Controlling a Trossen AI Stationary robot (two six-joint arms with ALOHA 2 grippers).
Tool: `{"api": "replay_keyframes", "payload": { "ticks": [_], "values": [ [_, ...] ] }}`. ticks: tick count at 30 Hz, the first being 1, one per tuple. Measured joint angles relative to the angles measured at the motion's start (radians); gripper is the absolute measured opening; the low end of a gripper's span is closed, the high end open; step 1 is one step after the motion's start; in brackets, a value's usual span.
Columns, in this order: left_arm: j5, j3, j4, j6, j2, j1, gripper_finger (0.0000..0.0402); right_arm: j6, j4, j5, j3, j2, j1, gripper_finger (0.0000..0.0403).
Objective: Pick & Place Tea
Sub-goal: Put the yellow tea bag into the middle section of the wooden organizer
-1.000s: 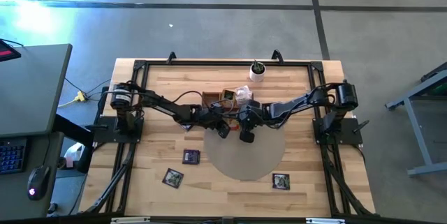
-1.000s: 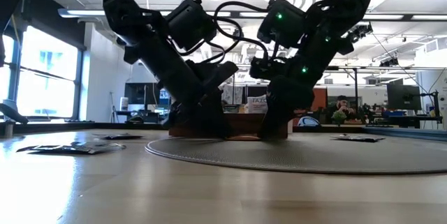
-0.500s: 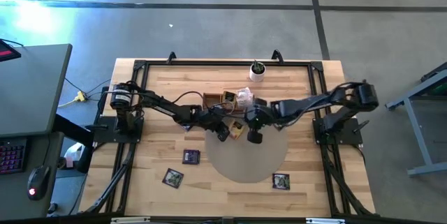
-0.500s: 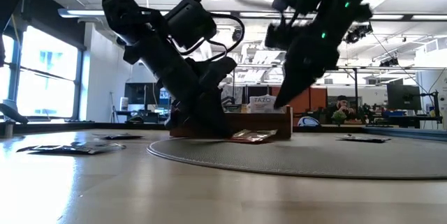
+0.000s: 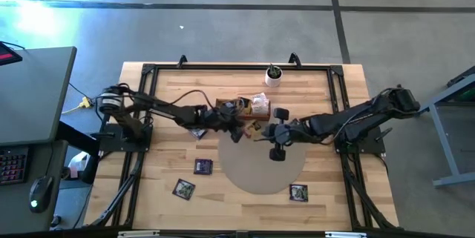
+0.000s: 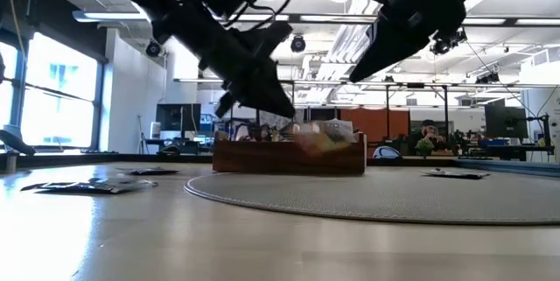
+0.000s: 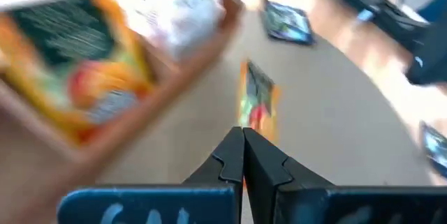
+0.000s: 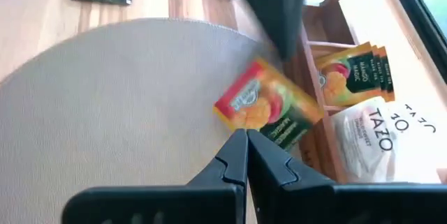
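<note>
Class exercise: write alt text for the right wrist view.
An orange tea sachet is in mid-air in front of a wooden box holding more sachets, above a round grey mat. The right gripper, shut, points at it.

Orange flat square tea sachet (image 8: 269, 105) w/ fruit print, tilted in mid-air near wooden box edge, above grey round mat. More orange sachets (image 8: 353, 70) upright in box, whitish ones (image 8: 377, 140) beside. Dark sachets (image 5: 202, 166) flat on table.

Both arms up — orange sachet (image 8: 267, 105) newly off the mat (image 8: 119, 105).
</note>
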Motion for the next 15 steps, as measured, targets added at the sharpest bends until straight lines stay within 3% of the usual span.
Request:
{"api": "replay_keyframes", "payload": {
  "ticks": [6, 8, 15],
  "values": [
    [-0.116, -0.001, -0.08, 0.025, -0.052, 0.055, 0.0, -0.002, 0.002, 0.006, 0.0, -0.001, 0.011, 0.0],
    [-0.109, 0.001, -0.085, 0.034, -0.053, 0.076, 0.0, -0.002, 0.002, 0.007, 0.0, -0.001, 0.01, 0.0],
    [0.214, 0.0, -0.069, 0.146, -0.053, 0.068, 0.0001, -0.003, -0.001, 0.002, 0.001, 0.015, 0.01, 0.0]
  ]
}}
